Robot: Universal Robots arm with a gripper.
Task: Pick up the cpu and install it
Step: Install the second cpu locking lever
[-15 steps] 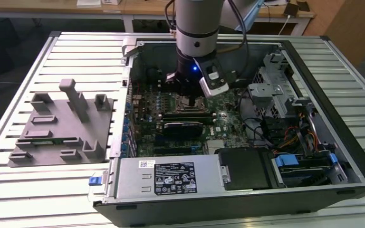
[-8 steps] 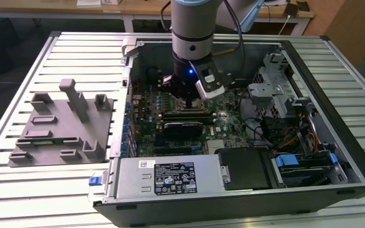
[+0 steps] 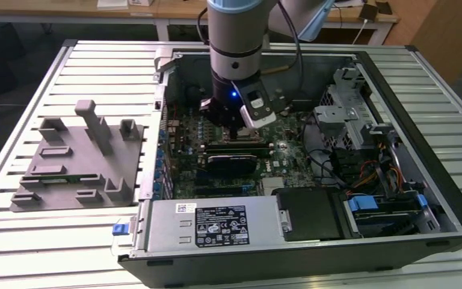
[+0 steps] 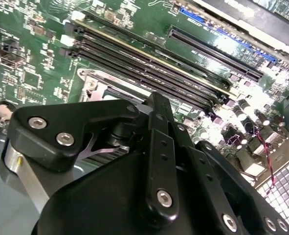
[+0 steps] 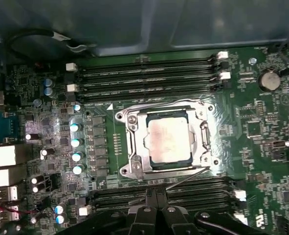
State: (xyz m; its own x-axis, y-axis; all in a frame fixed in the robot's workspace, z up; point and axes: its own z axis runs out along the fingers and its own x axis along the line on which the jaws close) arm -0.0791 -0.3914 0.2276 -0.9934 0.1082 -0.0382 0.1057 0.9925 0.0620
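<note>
Cpu (image 5: pixel 169 141) lies seated flat in the metal-framed socket (image 5: pixel 129 147) on the green motherboard (image 5: pixel 261 147) in the first wrist view, between two banks of memory slots (image 5: pixel 149 78); the gripper (image 5: pixel 156 208) sits just beside the socket with its fingers drawn together, holding nothing. Second wrist view: black gripper linkage (image 4: pixel 159 161) stands over the board near the socket frame. Exterior view: arm (image 3: pixel 235 42) reaches down into the open computer case (image 3: pixel 423 66) on the slatted tabletop (image 3: pixel 22 241), grey holder (image 3: pixel 79 159) lying apart on the exterior view's left.
</note>
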